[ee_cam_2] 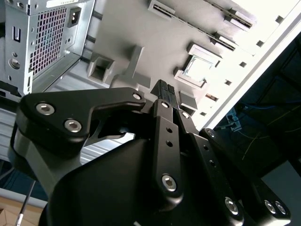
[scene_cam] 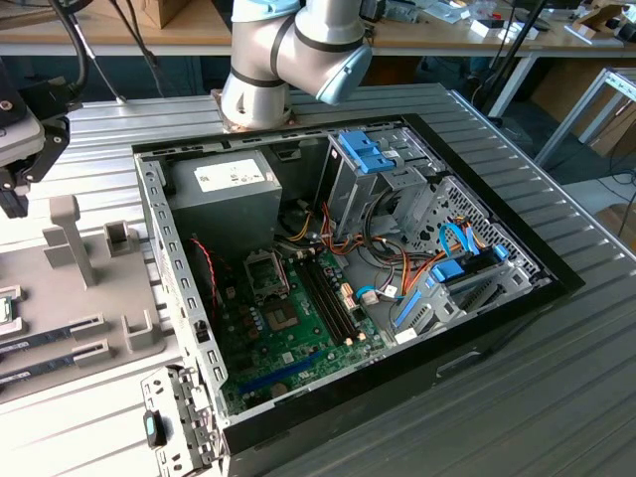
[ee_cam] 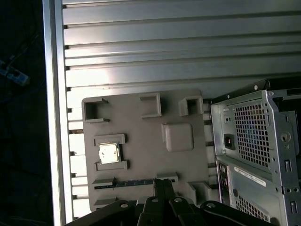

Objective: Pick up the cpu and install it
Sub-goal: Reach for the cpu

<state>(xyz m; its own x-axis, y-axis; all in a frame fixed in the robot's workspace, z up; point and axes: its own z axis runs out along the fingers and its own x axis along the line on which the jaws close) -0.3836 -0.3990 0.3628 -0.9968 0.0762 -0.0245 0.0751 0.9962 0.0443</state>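
My gripper is clenched: its two black fingers lie pressed together and I see nothing held between them. The fingertips hang above the grey holder plate, over the edge of the plate where a long dark memory stick lies in a narrow slot.

The cpu is on that plate and apart from my fingertips. It rests flat, silver top up, in a raised frame of two brackets, on the side of the plate away from the computer case. In the second wrist view the cpu shows beyond the fingertips, seated in the same frame and untouched.

Other raised blocks and empty pockets stand on the plate around the frame. The plate lies on the ribbed metal table, and the case stands just beside it.

In the exterior view the case is open, with the grey power-supply box, the green motherboard and its processor socket exposed. The socket holds no chip that I can see.
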